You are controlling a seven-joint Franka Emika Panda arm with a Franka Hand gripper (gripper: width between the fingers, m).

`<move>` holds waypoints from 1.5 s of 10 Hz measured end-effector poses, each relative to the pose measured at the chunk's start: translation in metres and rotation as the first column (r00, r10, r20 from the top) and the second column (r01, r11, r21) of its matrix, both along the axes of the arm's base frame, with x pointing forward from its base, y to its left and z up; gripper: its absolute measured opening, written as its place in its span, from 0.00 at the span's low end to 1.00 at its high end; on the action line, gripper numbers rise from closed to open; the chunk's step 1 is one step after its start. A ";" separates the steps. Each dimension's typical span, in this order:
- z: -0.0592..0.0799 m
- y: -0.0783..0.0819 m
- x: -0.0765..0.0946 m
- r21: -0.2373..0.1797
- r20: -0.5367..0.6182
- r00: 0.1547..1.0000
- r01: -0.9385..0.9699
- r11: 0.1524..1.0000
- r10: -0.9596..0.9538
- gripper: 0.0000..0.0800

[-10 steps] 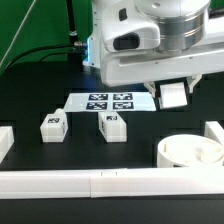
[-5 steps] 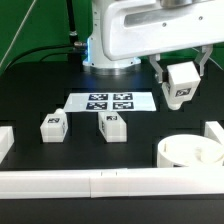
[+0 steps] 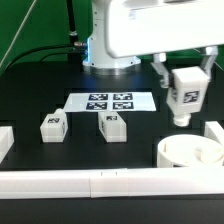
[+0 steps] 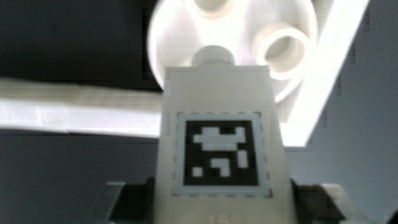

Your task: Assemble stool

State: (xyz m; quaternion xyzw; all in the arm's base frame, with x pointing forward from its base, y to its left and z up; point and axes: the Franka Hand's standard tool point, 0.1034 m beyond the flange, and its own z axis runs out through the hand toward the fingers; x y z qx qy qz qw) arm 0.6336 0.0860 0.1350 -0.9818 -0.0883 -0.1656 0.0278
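Note:
My gripper point(image 3: 184, 68) is shut on a white tagged stool leg point(image 3: 185, 92) and holds it upright in the air, above the round white seat drum point(image 3: 191, 151) at the exterior view's right. In the wrist view the leg point(image 4: 217, 130) fills the middle with its tag facing the camera, and the seat drum point(image 4: 240, 35) with round holes lies beyond its tip. My dark fingers point(image 4: 143, 198) press on the leg's two sides. Two more white legs point(image 3: 52, 125) point(image 3: 112, 126) lie on the black table in front of the marker board.
The marker board point(image 3: 110, 101) lies flat behind the two legs. A long white rail point(image 3: 100, 182) runs along the front edge. White blocks sit at the exterior view's left edge point(image 3: 5, 140) and right edge point(image 3: 214, 133). The arm's white base point(image 3: 105, 55) stands behind.
My gripper has carried the leg up and toward the exterior view's right, to above the seat drum. The other parts have not moved.

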 end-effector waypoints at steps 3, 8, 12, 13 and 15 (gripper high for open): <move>-0.008 -0.002 -0.002 0.012 0.084 0.996 0.013 1.000 -0.014 0.42; -0.007 -0.001 0.006 -0.071 0.085 0.989 -0.115 0.991 0.121 0.42; -0.009 -0.004 0.006 -0.075 0.081 0.989 -0.120 0.990 0.125 0.42; -0.016 -0.015 0.010 -0.080 0.076 0.989 -0.121 0.989 0.127 0.42; -0.024 -0.019 0.014 -0.079 0.071 0.990 -0.115 0.990 0.121 0.42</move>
